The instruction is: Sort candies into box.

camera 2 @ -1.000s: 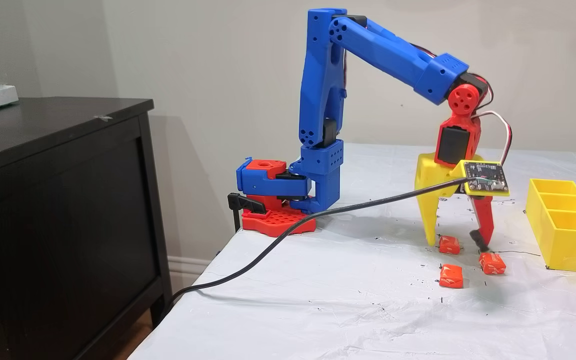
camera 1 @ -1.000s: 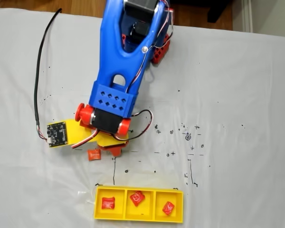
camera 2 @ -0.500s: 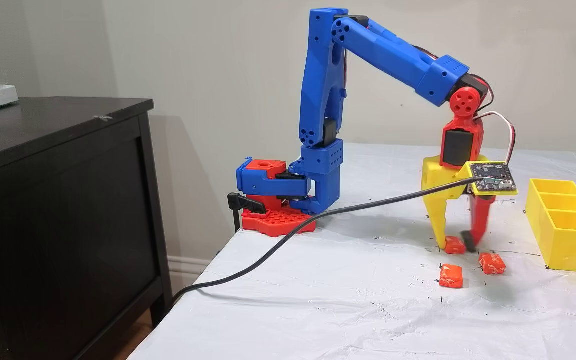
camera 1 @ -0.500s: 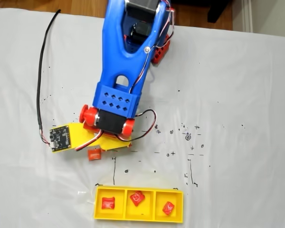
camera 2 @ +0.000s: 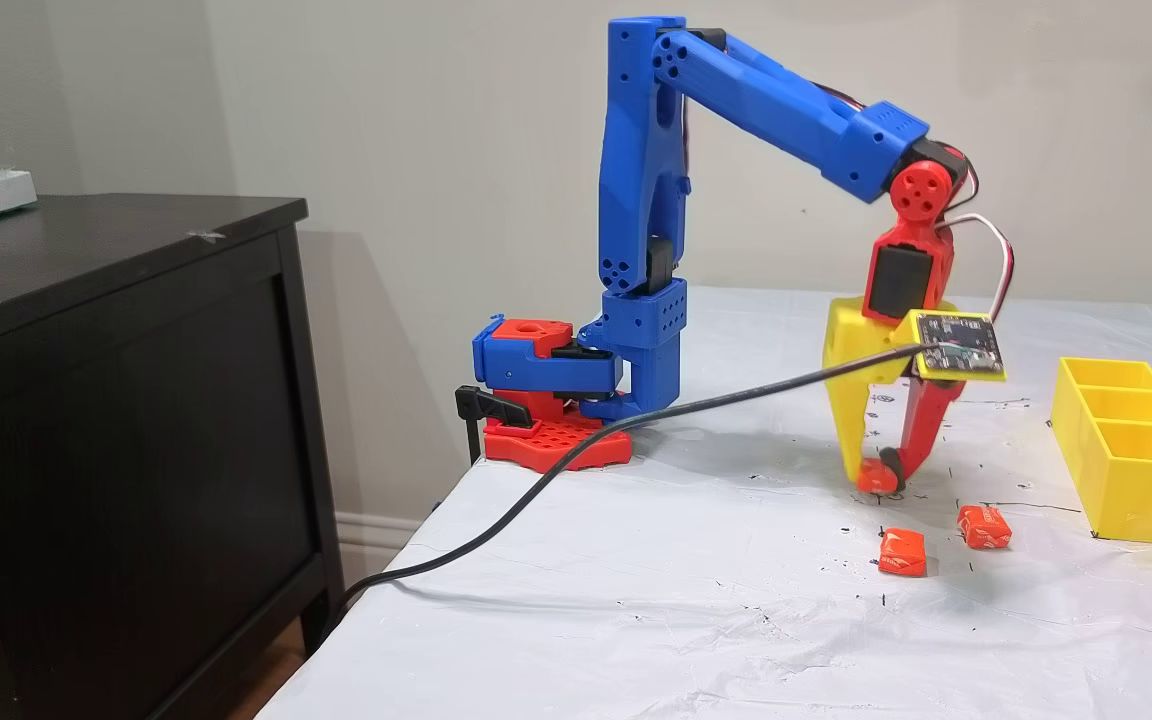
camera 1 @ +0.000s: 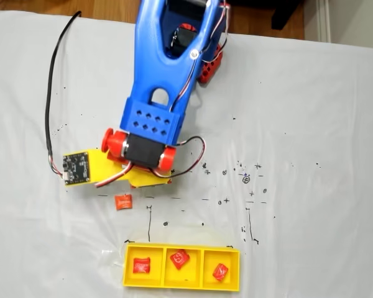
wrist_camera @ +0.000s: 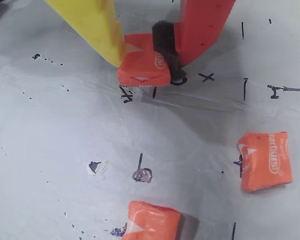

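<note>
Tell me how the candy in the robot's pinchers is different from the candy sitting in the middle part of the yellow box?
The pinched candy is squeezed between the yellow and red fingers of the tool; the middle-compartment candy lies loose, touched by nothing. The pinched candy is outside the box, over the white table cover; the middle-compartment candy sits inside the box's walls. Both are small, square, orange-red wrapped candies.

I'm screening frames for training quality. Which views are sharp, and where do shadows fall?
Wrist view: sharp; the candy in the claw casts a soft shadow on the cloth. Both fixed views: evenly lit, no visible blur or glare; faint shadow under the arm.
</note>
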### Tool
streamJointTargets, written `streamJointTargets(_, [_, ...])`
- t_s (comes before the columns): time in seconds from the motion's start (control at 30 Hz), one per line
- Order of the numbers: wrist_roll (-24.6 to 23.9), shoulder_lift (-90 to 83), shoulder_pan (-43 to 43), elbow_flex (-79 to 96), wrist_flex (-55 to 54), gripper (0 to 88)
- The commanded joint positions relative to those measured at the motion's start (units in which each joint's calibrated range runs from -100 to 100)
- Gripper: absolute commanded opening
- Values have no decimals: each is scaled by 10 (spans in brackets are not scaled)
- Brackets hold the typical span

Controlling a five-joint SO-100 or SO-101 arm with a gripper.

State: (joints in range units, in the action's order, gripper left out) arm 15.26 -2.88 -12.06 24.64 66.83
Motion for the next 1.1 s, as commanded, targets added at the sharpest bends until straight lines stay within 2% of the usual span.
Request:
streamJointTargets(0.0, [-13, -98, 28, -46, 0, 2])
streamJointTargets(0.2, [-46, -182, 64, -57, -41, 2])
streamJointTargets(0.4, [-95, -196, 97, -105, -60, 2])
streamJointTargets(0.57, [-142, -194, 129, -85, -165, 2])
streamJointTargets(0.67, [-149, -187, 150, -64, -226, 2])
streamJointTargets(1.07, [-151, -109, 208, -55, -318, 2])
